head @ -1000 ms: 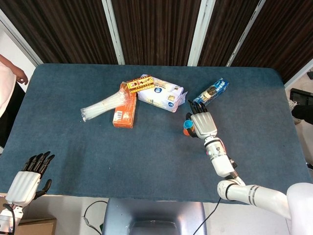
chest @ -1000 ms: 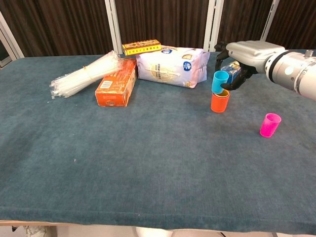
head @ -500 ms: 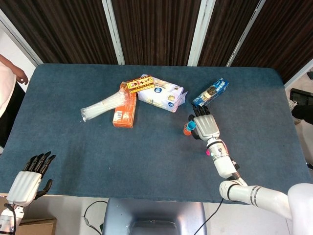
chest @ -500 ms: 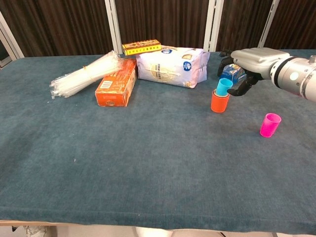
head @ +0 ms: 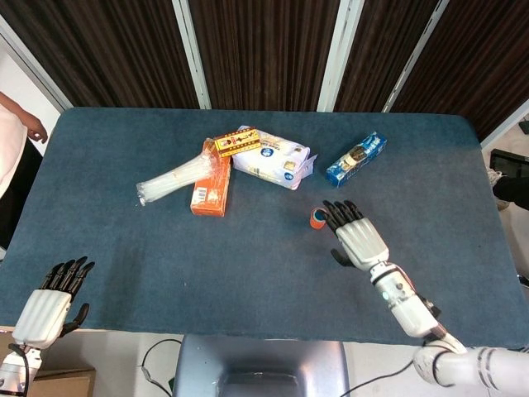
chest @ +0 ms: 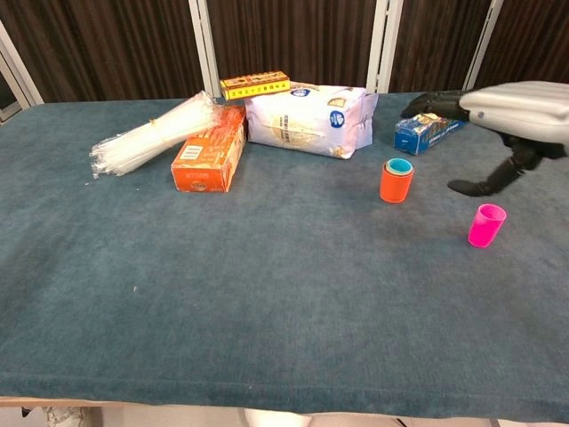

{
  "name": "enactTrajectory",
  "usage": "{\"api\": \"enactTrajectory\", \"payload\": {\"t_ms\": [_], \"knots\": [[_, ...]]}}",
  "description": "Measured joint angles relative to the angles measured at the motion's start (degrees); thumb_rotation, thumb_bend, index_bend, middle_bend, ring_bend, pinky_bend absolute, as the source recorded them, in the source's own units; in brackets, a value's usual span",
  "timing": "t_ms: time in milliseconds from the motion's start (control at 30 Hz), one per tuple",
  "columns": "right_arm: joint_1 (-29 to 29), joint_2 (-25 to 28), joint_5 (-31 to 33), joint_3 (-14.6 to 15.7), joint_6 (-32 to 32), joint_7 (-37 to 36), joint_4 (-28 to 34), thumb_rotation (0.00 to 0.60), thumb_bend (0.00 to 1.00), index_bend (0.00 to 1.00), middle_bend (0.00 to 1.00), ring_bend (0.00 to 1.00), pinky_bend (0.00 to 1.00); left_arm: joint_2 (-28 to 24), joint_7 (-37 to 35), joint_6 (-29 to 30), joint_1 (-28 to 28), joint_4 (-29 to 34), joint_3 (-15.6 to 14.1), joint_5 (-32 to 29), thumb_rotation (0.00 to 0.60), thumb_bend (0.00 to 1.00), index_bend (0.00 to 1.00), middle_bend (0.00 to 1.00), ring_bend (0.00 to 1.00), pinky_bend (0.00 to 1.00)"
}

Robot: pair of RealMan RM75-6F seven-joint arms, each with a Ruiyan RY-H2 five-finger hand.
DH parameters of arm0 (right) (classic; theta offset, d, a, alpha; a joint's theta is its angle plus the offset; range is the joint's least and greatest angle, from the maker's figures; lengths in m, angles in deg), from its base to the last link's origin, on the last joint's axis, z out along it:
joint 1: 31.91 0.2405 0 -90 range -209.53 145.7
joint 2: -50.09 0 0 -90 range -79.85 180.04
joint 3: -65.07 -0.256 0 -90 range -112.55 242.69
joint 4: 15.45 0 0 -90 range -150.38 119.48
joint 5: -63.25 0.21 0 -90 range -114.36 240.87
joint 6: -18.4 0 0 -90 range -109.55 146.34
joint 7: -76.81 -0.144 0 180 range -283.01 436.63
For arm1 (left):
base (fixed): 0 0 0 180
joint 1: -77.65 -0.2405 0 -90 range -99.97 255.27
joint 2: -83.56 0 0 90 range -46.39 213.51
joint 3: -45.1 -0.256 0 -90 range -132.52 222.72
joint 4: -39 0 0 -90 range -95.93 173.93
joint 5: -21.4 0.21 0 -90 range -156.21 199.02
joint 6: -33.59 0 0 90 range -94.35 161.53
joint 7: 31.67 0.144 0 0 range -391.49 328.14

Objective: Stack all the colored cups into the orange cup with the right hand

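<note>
Orange cup (chest: 396,182) upright mid-table toward the right edge, blue cup (chest: 398,166) nested inside; pink cup (chest: 486,224) upright, nearer right edge, apart.

You've got a table (chest: 267,302) covered in dark blue carpet-like fabric, and most of the stuff sits toward the far side: a bundle of clear plastic straws (chest: 147,133) lying beside an orange box (chest: 210,149), then a white soft pack (chest: 309,118) with a small yellow box (chest: 255,84) at its far left corner, though you can't really tell what that one rests on. Further right there's a blue snack packet (chest: 427,132), and nearer to you the orange cup (chest: 396,182) stands upright with a blue cup (chest: 398,166) nested in it. The pink cup (chest: 485,224) stands alone on the cloth, apart to the right.
</note>
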Motion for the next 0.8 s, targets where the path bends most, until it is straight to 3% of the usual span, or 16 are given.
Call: {"api": "enactTrajectory", "payload": {"t_ms": [100,167,467,800], "knots": [[-2.97,3.44,-4.94,4.23,1.27,-0.42,1.83,0.600,0.48,0.23,0.00,0.00,0.00,0.30,0.53,-0.40,0.18,0.07,-0.12,0.13,0.600,0.45,0.00,0.03,0.06,0.11],[-3.83,3.71,-5.53,5.26,1.00,-0.90,0.81,0.600,0.48,0.25,0.00,0.00,0.00,0.48,0.83,-0.52,0.28,0.06,-0.15,0.21,0.600,0.45,0.00,0.03,0.06,0.11],[-3.78,-0.89,-1.85,3.83,-2.57,-1.80,-8.09,0.600,0.48,0.30,0.00,0.00,0.00,0.52,0.57,-0.54,0.37,-0.24,-0.09,0.10,0.600,0.45,0.00,0.03,0.06,0.11],[-2.83,-3.41,1.73,2.30,-5.61,0.33,-12.67,0.600,0.48,0.41,0.00,0.00,0.00,0.39,0.45,-0.09,0.16,-0.29,-0.12,0.17,0.600,0.45,0.00,0.03,0.06,0.11]]}}
